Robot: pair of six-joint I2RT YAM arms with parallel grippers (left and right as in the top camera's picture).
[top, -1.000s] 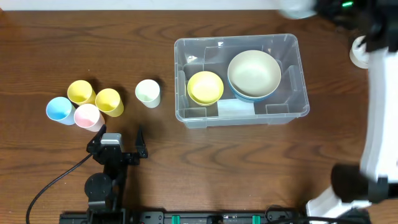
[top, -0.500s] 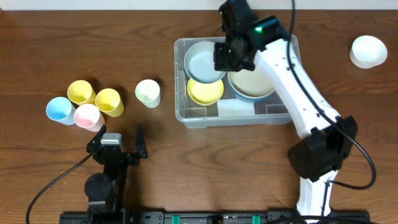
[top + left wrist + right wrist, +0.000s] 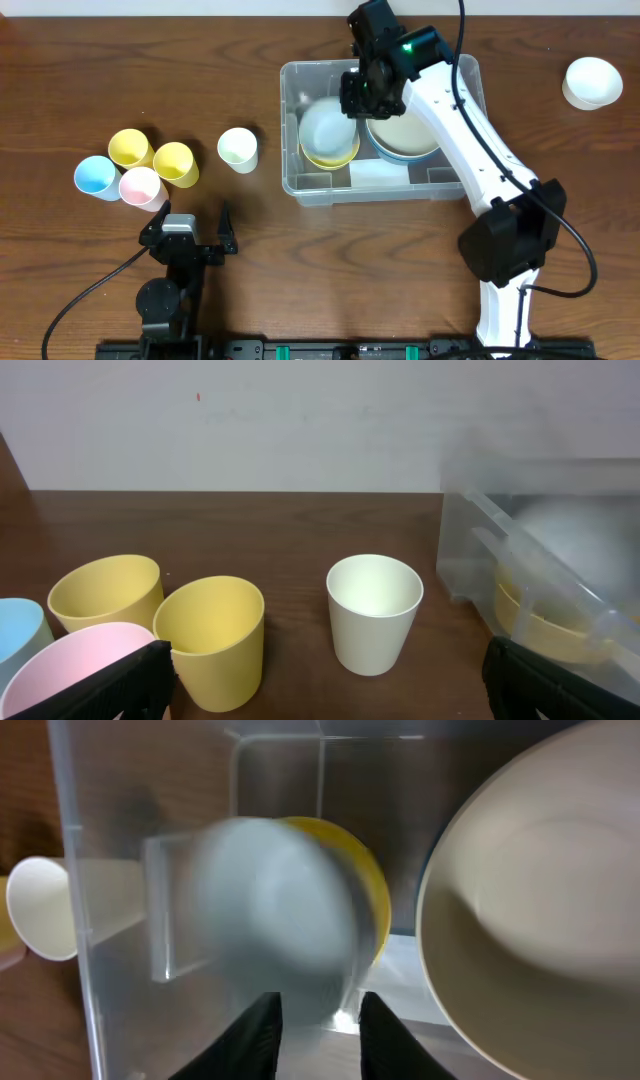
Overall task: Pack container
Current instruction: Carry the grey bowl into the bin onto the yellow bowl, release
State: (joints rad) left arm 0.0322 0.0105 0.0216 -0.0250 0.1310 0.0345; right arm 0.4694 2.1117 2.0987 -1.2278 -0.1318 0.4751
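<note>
Release step: right gripper (image 3: 318, 1007), jaws parted, over pale bowl (image 3: 327, 128) atop yellow bowl (image 3: 338, 160) in container (image 3: 390, 191); left gripper (image 3: 325, 660) jaws spread; next, lift clear.

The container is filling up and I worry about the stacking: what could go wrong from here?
The pale bowl looks blurred in the right wrist view and lies off-centre over the yellow bowl; it may settle tilted instead of nesting. The right tool, open, hangs close to that bowl and the large cream bowl inside the container, so lifting away could clip a rim.
</note>
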